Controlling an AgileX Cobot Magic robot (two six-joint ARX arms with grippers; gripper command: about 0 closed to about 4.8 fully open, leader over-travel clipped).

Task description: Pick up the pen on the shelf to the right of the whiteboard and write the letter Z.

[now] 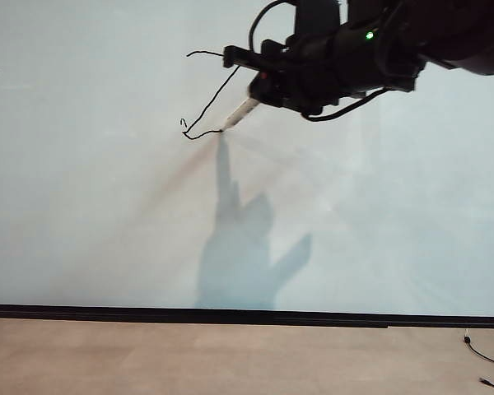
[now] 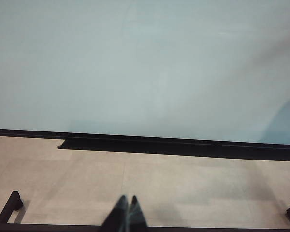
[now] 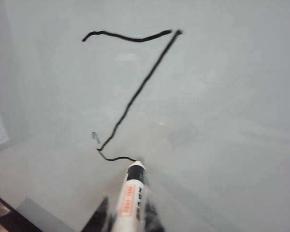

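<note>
The right hand (image 3: 128, 212) grips the pen (image 3: 129, 197), its tip pressed to the whiteboard (image 1: 379, 214) at the end of a short bottom stroke of the letter Z (image 3: 130, 92) — top bar and diagonal are drawn. The left hand (image 2: 125, 215) sits clenched and empty above the floor (image 2: 183, 183), well apart

We see the whiteboard (image 1: 107, 206) standing upright on the tan floor (image 1: 230, 358), a dark strip along its lower edge, a black cable (image 1: 484, 355) lying at the floor's right.
</note>
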